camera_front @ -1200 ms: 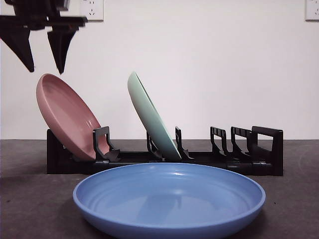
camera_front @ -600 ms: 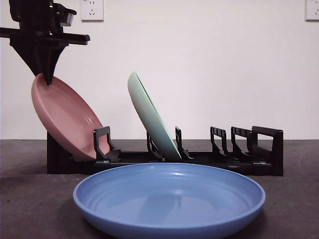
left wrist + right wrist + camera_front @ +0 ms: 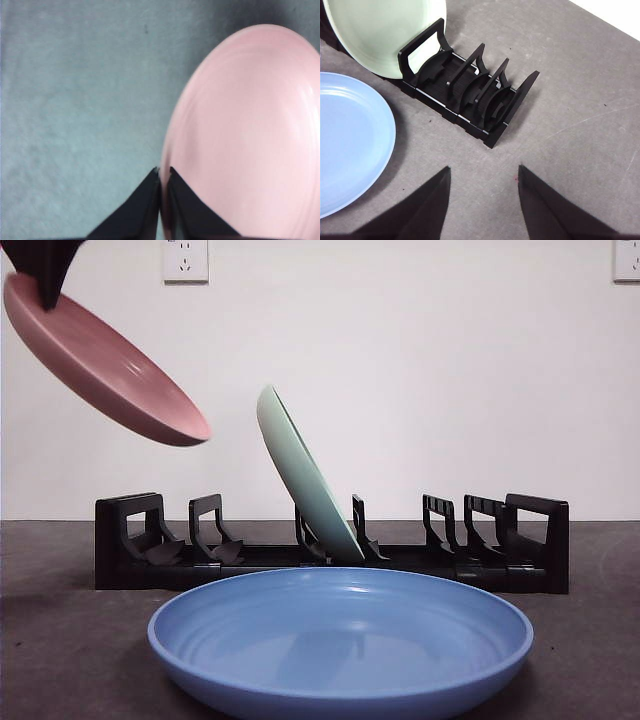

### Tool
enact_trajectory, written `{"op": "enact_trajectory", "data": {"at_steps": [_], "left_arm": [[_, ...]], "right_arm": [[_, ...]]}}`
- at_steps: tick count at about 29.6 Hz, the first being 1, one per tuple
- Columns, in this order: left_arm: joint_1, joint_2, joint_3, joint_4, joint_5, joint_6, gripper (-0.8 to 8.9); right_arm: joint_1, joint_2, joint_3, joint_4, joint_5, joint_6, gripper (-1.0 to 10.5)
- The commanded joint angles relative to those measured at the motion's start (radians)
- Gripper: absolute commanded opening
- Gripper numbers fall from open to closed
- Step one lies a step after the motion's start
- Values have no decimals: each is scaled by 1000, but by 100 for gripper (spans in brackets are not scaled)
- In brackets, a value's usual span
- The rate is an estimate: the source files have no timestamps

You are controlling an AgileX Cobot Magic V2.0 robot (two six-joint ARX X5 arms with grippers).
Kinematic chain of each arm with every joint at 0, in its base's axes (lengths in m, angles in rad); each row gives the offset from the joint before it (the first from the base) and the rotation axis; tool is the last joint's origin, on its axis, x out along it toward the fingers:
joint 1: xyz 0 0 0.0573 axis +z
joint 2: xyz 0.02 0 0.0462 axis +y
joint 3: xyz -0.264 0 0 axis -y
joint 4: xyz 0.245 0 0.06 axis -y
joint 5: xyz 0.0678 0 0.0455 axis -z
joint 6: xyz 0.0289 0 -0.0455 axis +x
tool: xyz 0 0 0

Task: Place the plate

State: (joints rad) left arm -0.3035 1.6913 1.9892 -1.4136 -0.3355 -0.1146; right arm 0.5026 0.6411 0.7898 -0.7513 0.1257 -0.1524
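While the blue plate (image 3: 340,640) lies flat in front and the green plate (image 3: 305,475) leans in the black rack (image 3: 330,545), the pink plate (image 3: 105,355), slotted a moment ago, now hangs tilted above it, rim pinched by the left gripper (image 3: 163,172); the right gripper (image 3: 482,172) waits agape.

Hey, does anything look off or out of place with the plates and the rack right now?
One thing: the pink plate is not in the rack. It hangs tilted in the air above the rack's end slots, pinched at its rim by the left hand. The green plate leans in its slot and the blue plate lies flat on the table.
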Motion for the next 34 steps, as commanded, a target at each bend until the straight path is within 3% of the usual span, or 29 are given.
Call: {"op": "enact_trajectory", "data": {"at_steps": [1, 9, 17, 23, 29, 34], "left_arm": [[-5, -24, 21, -34, -4, 25, 10], [-6, -177, -59, -37, 101, -10, 10], [-7, -408, -423, -10, 178, -11, 10], [-19, -555, -722, 127, 381, -84, 10], [-76, -591, -972, 342, 587, -189, 10], [-146, -544, -1088, 538, 635, -275, 10]], "right_arm": [[3, 4, 0, 7, -1, 14, 210], [3, 4, 0, 8, -1, 15, 210], [4, 4, 0, 9, -1, 37, 210], [4, 4, 0, 10, -1, 37, 210], [4, 3, 0, 9, -1, 45, 210], [4, 3, 0, 8, -2, 48, 210]]}}
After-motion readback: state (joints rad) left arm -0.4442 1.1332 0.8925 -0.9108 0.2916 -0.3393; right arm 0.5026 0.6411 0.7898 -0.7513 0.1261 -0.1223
